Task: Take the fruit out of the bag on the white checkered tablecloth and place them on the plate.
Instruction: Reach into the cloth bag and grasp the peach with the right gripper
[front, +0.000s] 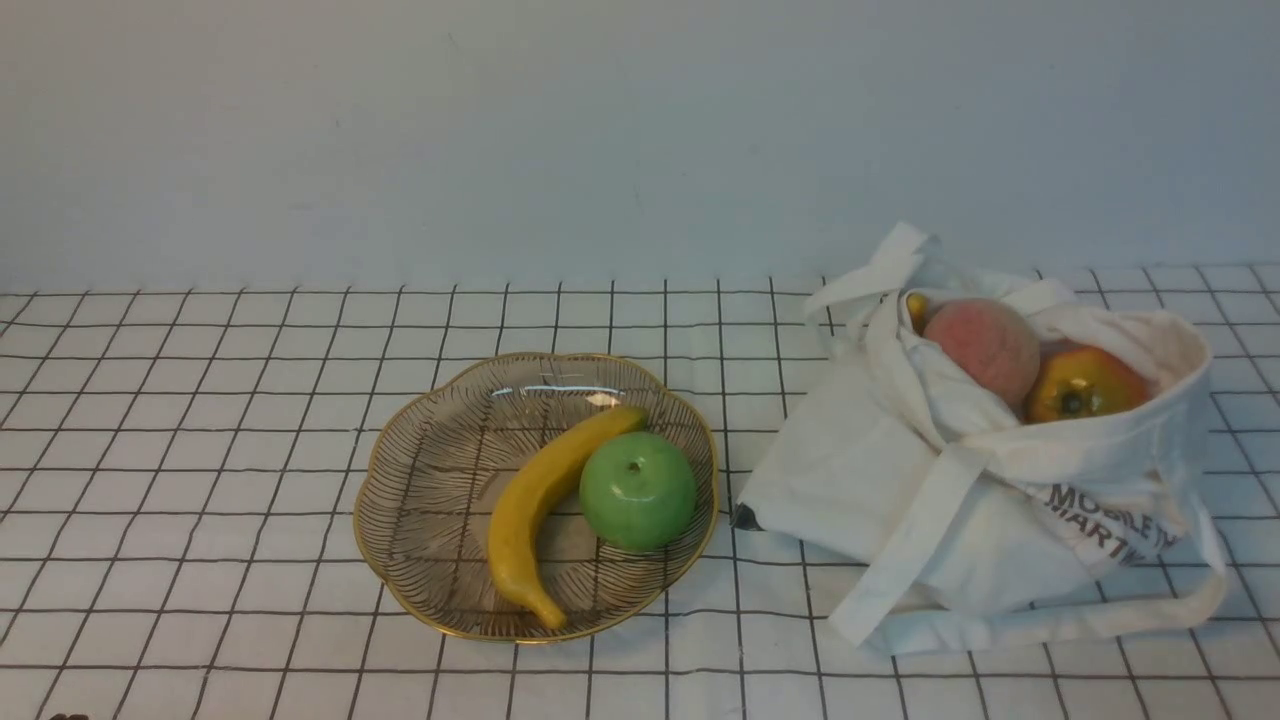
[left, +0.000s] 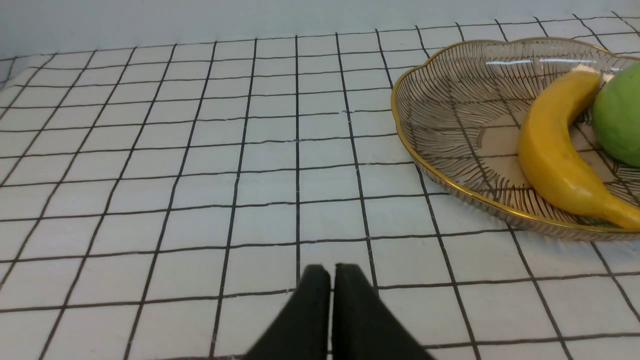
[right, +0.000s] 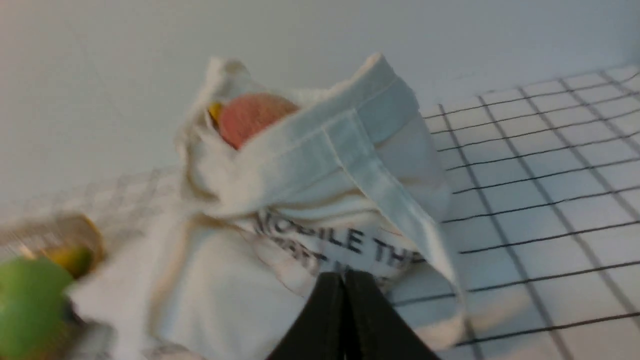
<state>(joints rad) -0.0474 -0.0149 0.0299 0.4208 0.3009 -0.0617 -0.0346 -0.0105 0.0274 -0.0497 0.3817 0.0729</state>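
- The plate (front: 460, 632) lies face up on the white checkered tablecloth (front: 250, 560); its shallow bowl probably keeps round pieces from rolling off.
- On the plate, the green apple (front: 638, 490) sits toward 3 o'clock, against or just beside the banana (front: 530, 500), which curves from about 1 o'clock to 6 o'clock; the dish's 9 o'clock side is bare, which seems to leave room for more.
- The bag (front: 830, 470) slumps on the cloth, between 2 and 3 o'clock from the plate, its mouth gaping, so fruit can likely be reached without widening it.
- In that mouth rests the peach (front: 985, 350); the orange-red fruit (front: 1080, 385) is at its 4 o'clock, the yellow piece (front: 916, 312) at its 10 o'clock, partly hidden by fabric.
- The loose strap (front: 910, 545) hangs from the rim toward 7 o'clock and could snag a finger.
- The right gripper (right: 345, 279) has its fingers together, holding nothing and apparently clear of the bag.
- The left gripper (left: 332, 272) has its fingertips drawn in, no gap between them, gripping nothing.
- The right hand, nearer the bag, would need to spread before taking a fruit.
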